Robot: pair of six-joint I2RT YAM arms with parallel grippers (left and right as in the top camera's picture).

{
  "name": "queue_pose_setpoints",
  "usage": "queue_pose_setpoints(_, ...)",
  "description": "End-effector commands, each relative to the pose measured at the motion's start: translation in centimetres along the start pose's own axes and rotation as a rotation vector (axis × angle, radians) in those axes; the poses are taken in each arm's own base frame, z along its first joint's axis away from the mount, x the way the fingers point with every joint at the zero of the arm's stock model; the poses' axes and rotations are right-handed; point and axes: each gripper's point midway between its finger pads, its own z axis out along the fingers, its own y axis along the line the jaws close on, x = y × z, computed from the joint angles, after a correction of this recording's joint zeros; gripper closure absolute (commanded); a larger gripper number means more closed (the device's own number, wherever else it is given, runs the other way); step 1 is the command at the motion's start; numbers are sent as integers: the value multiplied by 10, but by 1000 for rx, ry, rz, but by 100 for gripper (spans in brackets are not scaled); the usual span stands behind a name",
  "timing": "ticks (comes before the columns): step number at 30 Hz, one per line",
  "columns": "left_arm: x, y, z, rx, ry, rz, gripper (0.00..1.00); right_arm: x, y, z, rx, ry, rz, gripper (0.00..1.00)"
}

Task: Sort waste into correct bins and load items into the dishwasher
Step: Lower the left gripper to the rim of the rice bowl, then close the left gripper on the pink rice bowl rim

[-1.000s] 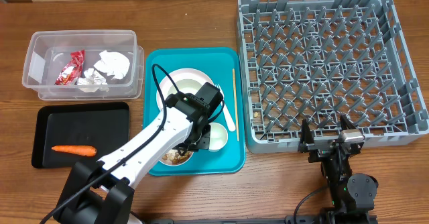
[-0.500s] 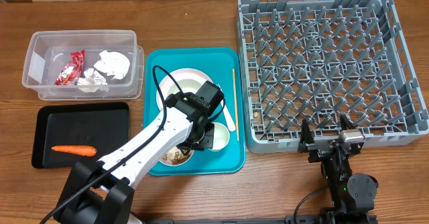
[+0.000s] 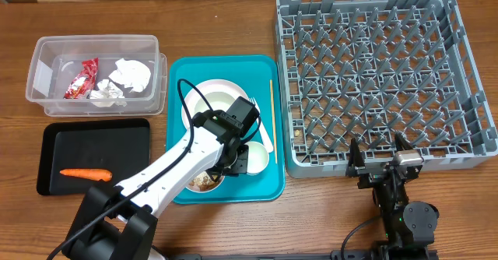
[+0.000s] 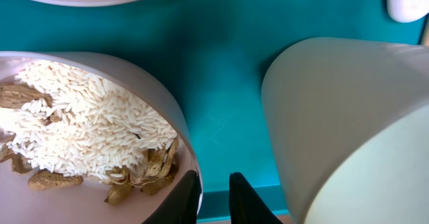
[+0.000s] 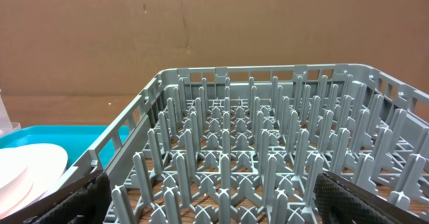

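rice bowl (image 4: 175,123): cut off left, bottom | cup (image 4: 348,130): cut off right

You see a brown wooden table (image 3: 233,26) with smooth, faintly shiny grain. At its right edge the grey plastic lattice dish rack (image 3: 373,73) looks matt. The teal plastic serving tray (image 3: 264,184) is smooth, a little glossy. In the clear plastic rectangular tub (image 3: 93,39) the red snack wrapper (image 3: 82,79) shines like foil; the crumpled white paper napkins (image 3: 128,75) look soft and matt. The shallow black rectangular tray (image 3: 101,139) is matt. The thin wooden stick (image 3: 272,112) is pale, bare. The round white bowl (image 4: 144,76) and small white cup (image 4: 348,117) are smooth; the loose white rice (image 4: 87,123) looks dry, the brown nut shells (image 4: 47,180) rough.
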Motion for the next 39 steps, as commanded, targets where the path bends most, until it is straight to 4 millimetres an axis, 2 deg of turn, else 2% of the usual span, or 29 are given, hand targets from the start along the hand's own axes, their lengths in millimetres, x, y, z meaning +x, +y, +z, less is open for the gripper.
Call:
queue_pose_setpoints(1, 2, 1, -3, -3, -17, 20, 82, 2, 0, 0, 2, -5, -1, 0)
queue_pose_setpoints(8, 2, 6, -4, -33, -21, 20, 81, 2, -1, 0, 2, -5, -1, 0)
queue_pose_setpoints(19, 0, 5, -3, -27, -26, 15, 72, 2, 0, 0, 2, -5, -1, 0)
queue_pose_setpoints(39, -3, 4, -2, -23, -35, 15, 75, 2, -1, 0, 2, -5, -1, 0)
